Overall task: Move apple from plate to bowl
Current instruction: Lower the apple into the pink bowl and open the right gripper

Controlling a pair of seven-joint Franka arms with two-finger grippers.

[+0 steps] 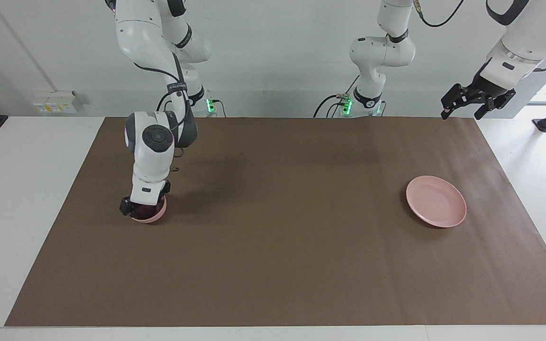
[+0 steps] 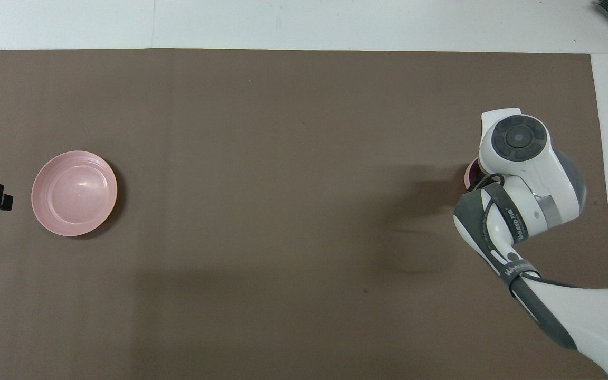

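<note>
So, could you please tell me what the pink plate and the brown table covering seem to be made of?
The plate: probably plastic, smooth with a soft sheen; faint highlights show inside it in the overhead view. The table covering: matte brown paper or card, flat with straight cut edges and no gloss.

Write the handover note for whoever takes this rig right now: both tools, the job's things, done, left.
Right tool: down in the bowl, at the right arm's end of the table; it is open.
Left tool: open, empty, raised over the left arm's end of the mat, waiting.
Apple: dark red, just visible inside the bowl under the right tool.
Plate: empty.
Done: apple is off the plate.
Left: lift the right tool clear, confirm the apple stays.
</note>
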